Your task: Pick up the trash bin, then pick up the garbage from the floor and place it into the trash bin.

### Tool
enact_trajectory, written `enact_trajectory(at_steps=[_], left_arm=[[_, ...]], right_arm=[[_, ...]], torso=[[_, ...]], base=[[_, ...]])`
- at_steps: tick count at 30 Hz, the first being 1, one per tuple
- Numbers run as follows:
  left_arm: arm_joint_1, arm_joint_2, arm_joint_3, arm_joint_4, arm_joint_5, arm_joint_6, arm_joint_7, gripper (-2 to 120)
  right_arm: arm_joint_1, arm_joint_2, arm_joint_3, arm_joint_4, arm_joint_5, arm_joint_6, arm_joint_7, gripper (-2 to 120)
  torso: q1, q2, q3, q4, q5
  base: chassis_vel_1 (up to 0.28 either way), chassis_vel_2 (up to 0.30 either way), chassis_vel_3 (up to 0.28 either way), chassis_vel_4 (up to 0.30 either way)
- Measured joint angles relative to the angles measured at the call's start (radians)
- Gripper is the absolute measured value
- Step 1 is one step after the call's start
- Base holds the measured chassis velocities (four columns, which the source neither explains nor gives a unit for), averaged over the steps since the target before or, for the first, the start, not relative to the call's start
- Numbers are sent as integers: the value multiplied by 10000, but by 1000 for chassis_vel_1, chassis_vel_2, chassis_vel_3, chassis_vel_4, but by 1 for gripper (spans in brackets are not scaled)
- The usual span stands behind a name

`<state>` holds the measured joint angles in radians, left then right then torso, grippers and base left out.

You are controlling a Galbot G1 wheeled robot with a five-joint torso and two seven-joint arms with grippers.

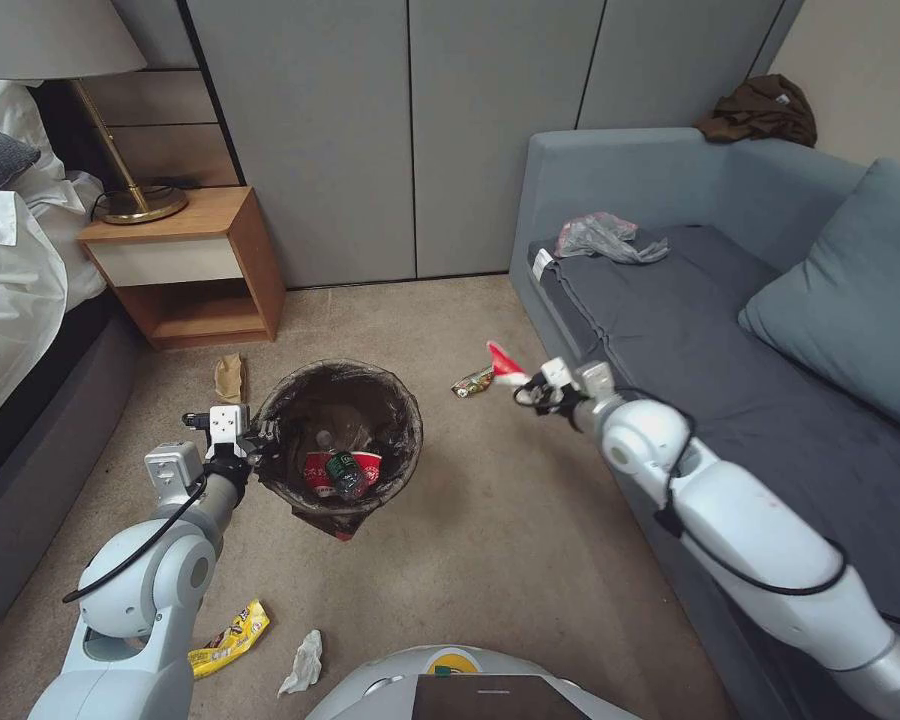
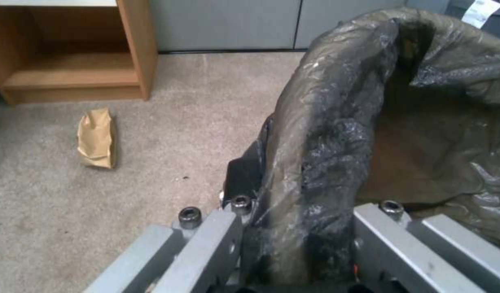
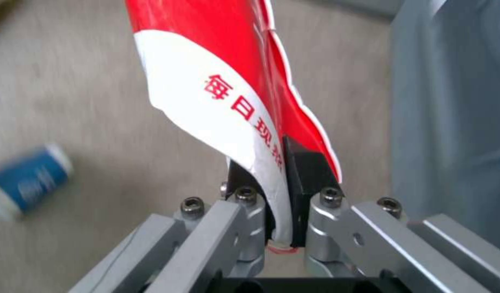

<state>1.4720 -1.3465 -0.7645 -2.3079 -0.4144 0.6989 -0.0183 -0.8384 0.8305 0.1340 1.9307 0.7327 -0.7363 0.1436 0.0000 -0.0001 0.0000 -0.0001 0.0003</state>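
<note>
A: Start left. What've you got?

B: Your left gripper is clamped on the rim of the trash bin, jaws pinching the bag-covered edge. Bin's held up off the floor, mouth facing up, red-white cups and a bottle already inside.

A: And to the right?

B: Right gripper is closed on a crushed red-white cup, flattened, long axis running straight out from the jaws, pointing away twd the wall. It's beside the sofa.

A: Key relation?

B: Bin lies to the left of the cup, well apart. I'd say you carry leftward over the mouth.
</note>
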Motion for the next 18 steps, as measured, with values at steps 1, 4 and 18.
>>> enact_trajectory(at_steps=[1, 4, 18], left_arm=[[0, 0, 0, 0, 0, 0, 0, 5], [-15, -6, 35, 17, 17, 2, 0, 5], [-63, -132, 236, 243, 221, 144, -6, 5]], right_arm=[[0, 0, 0, 0, 0, 0, 0, 4], [-114, -264, 816, 886, 847, 0, 208, 4], [5369, -14, -2510, 2820, 6252, 6, 1515, 4]], torso=[[0, 0, 0, 0, 0], [0, 0, 0, -1, 0], [0, 0, 0, 4, -4]], base=[[0, 0, 0, 0], [0, 0, 0, 0], [0, 0, 0, 0]])
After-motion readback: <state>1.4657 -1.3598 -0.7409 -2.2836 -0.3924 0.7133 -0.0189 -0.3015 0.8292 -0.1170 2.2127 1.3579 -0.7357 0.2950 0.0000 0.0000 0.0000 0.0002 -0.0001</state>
